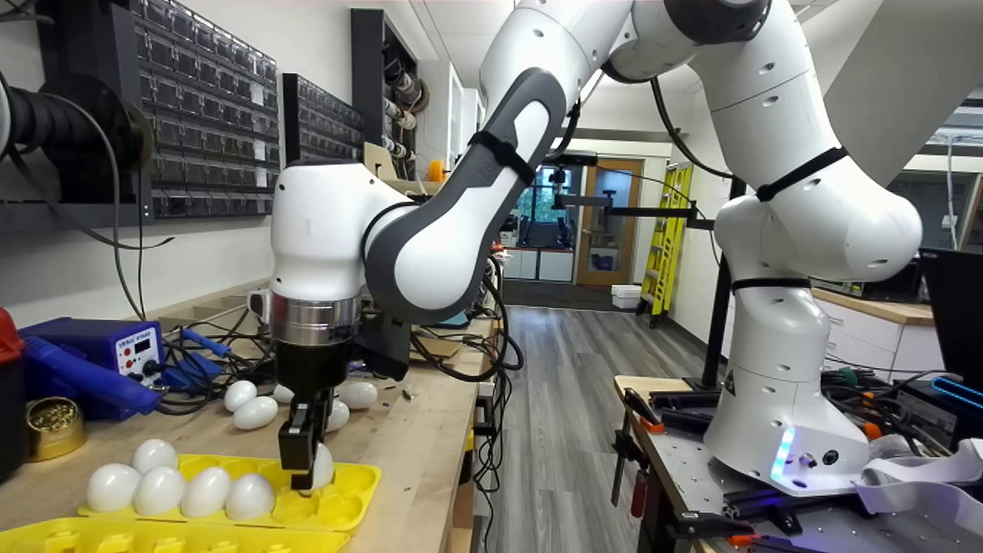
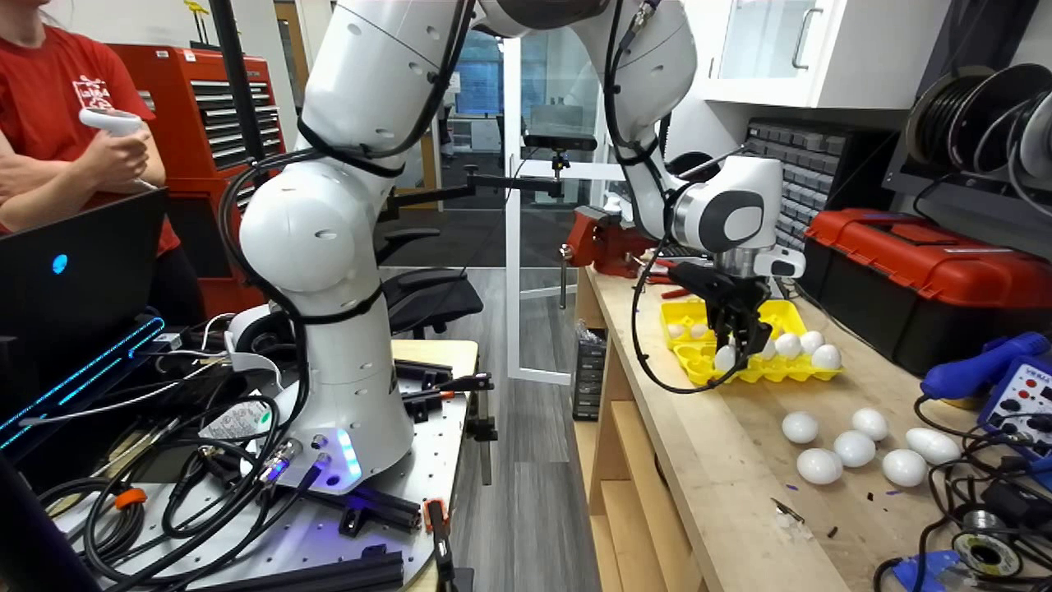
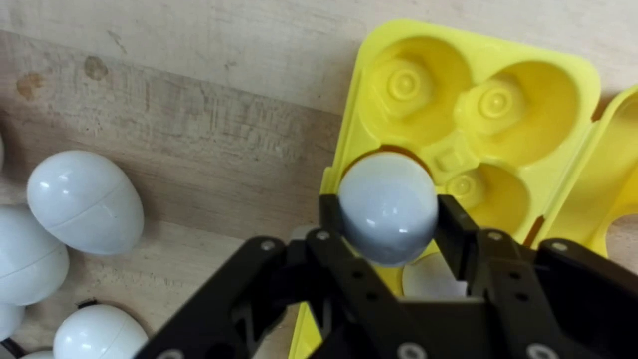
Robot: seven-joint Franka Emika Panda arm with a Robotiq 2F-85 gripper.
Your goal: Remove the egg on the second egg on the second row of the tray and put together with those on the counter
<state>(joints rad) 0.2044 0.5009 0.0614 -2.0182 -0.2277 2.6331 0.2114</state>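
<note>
The yellow egg tray (image 1: 338,510) lies open on the counter, and it shows in the wrist view (image 3: 543,56). My gripper (image 3: 385,212) points down over it, with its fingers closed on both sides of a white egg (image 3: 389,207). This egg shows beside the fingers in both exterior views (image 1: 323,466) (image 2: 725,358). It is in or just above its cup; I cannot tell which. Several empty cups lie near it. Several white eggs (image 1: 206,491) stand in the tray. The loose counter eggs (image 2: 855,448) lie in a group, partly seen in the wrist view (image 3: 84,202).
A blue soldering station (image 1: 104,361) with cables stands by the wall near the loose eggs. A red and black toolbox (image 2: 929,279) stands behind the tray. The counter's front edge (image 2: 657,448) runs close to the tray. Small scraps (image 2: 787,510) lie on the wood.
</note>
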